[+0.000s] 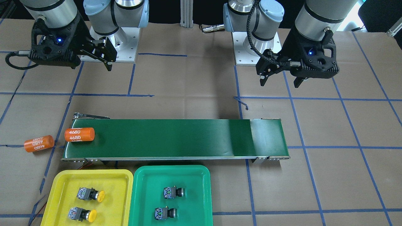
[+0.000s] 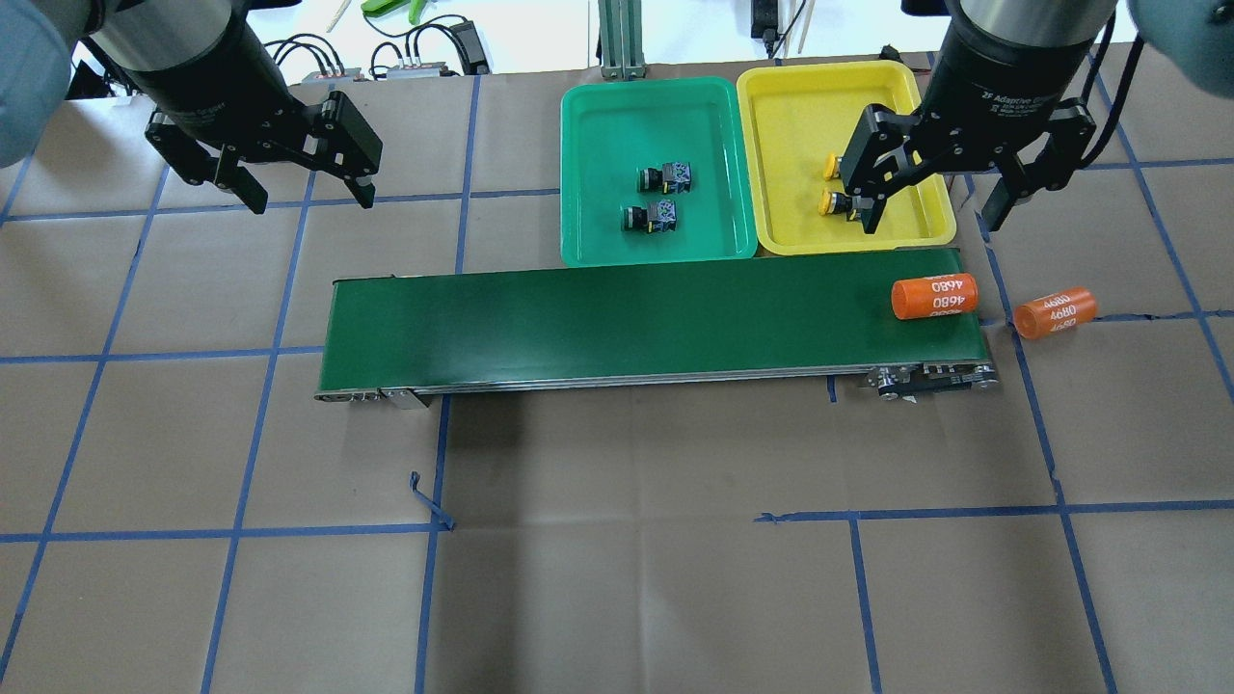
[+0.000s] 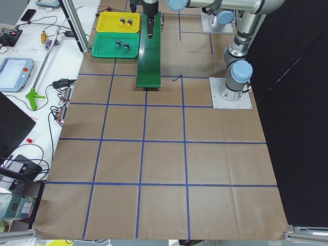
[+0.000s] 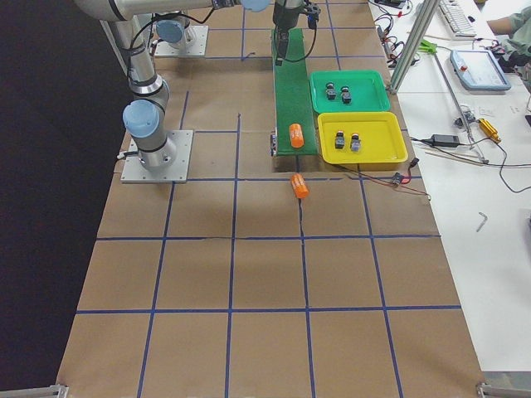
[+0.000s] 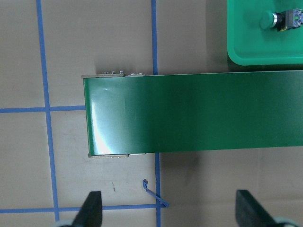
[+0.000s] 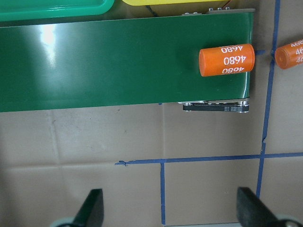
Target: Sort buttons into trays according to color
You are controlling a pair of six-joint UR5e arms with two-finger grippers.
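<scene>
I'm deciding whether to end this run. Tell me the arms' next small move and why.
Probably just park both arms. The left claw and right claw are open and empty. The two yellow buttons lie in the yellow tray and the two green buttons in the green tray. The belt carries only an orange cylinder, so nothing seems left to sort.

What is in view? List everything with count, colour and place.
Yellow buttons: two, yellow-capped, in yellow tray.
Green buttons: two, green-capped, in green tray.
Trays: two, side by side along the conveyor belt.
Conveyor belt: one, dark green, mid-scene.
Cylinders: two, orange; one on the belt's end, one on the table beside it.
Table: one, brown, blue tape lines.
Left gripper: black, open, empty.
Right gripper: black, open, empty.
</scene>
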